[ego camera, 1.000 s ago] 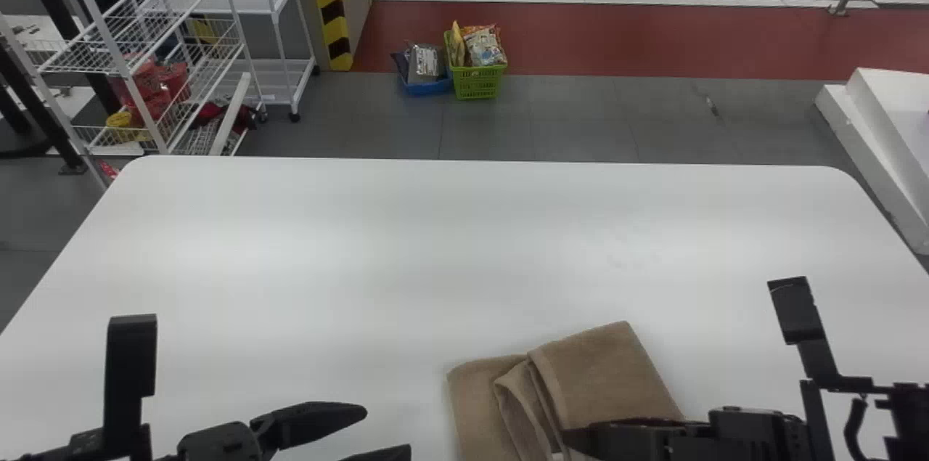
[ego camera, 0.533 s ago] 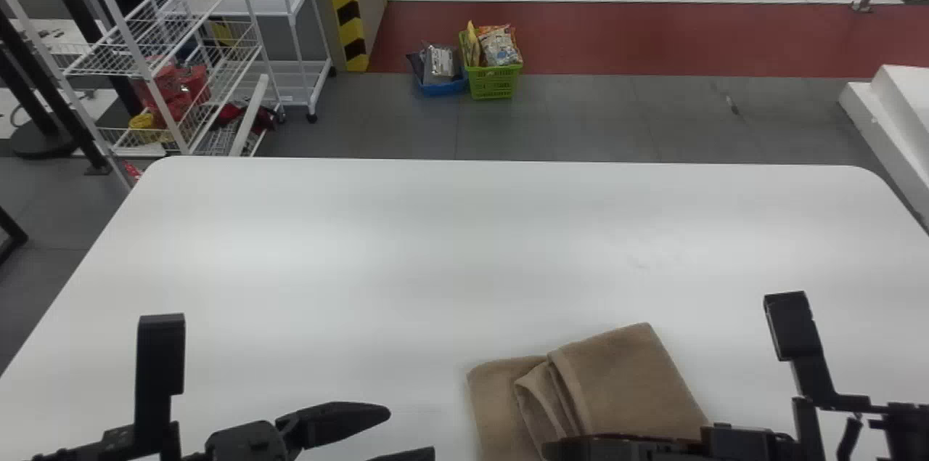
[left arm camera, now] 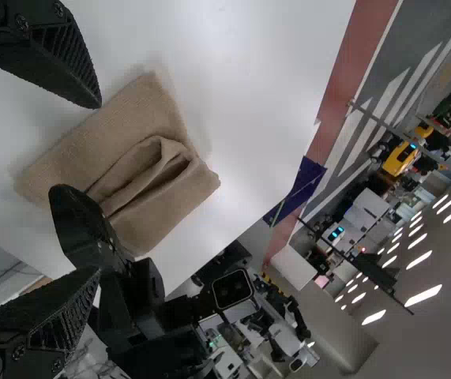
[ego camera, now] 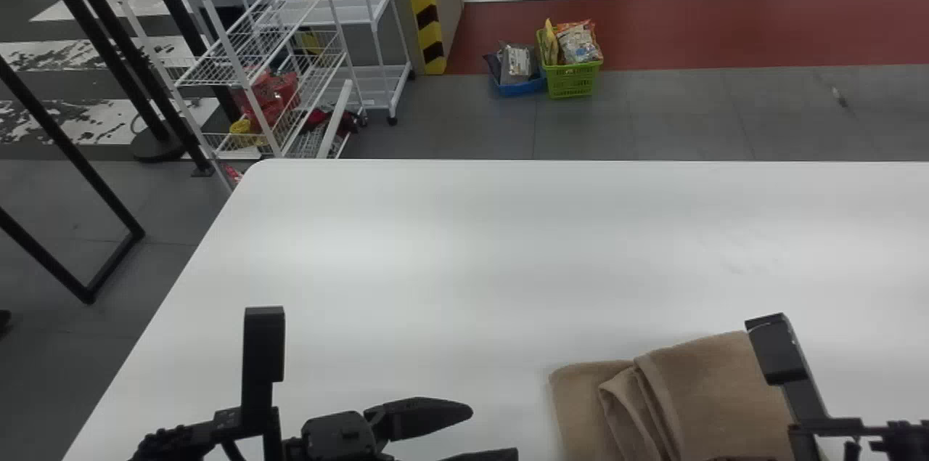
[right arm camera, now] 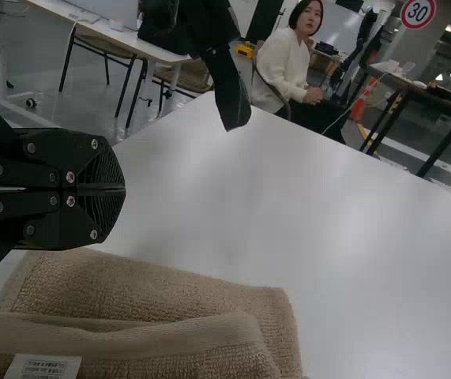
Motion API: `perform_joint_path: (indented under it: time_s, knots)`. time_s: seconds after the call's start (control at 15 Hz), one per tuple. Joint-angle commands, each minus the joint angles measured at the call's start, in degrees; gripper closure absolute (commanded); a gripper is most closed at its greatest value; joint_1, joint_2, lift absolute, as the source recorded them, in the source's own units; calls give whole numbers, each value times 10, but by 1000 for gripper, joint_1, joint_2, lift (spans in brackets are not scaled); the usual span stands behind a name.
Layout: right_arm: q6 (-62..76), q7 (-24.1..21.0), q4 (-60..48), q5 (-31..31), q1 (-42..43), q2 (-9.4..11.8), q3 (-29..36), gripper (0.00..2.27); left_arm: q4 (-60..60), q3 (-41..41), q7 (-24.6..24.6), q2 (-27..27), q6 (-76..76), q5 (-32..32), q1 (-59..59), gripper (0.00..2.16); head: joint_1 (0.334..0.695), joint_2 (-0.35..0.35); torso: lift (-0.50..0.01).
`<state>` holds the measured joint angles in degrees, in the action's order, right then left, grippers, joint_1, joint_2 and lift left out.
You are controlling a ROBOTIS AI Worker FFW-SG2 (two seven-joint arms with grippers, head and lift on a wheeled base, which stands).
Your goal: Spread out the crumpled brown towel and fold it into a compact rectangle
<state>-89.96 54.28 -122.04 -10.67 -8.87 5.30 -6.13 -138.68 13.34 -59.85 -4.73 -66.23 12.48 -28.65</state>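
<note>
Brown towel point(ego camera: 707, 392) lies on a white counter point(ego camera: 472, 250), apparently spread and largely folded, its uneven layers and rumpled middle fold awaiting squaring into a compact rectangle. Left of the towel, the left claw point(ego camera: 494, 433) gapes empty; near the towel, the right claw point(right arm camera: 122, 189) is pinched narrow, empty.

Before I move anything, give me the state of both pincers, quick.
Left pincer: open, holding nothing.
Right pincer: closed, holding nothing; the towel is not between its fingers.
</note>
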Motion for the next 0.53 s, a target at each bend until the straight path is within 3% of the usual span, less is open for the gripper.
perform_joint_path:
  time_s: [0.0,0.47]
  knots:
    - [-1,-1,7,21,3,0,-12,1423,1,3,-1,0,0,1,0,76,695,214,-127]
    - [-1,1,7,50,3,19,10,1420,8,3,3,0,2,2,4,76,695,186,-127]
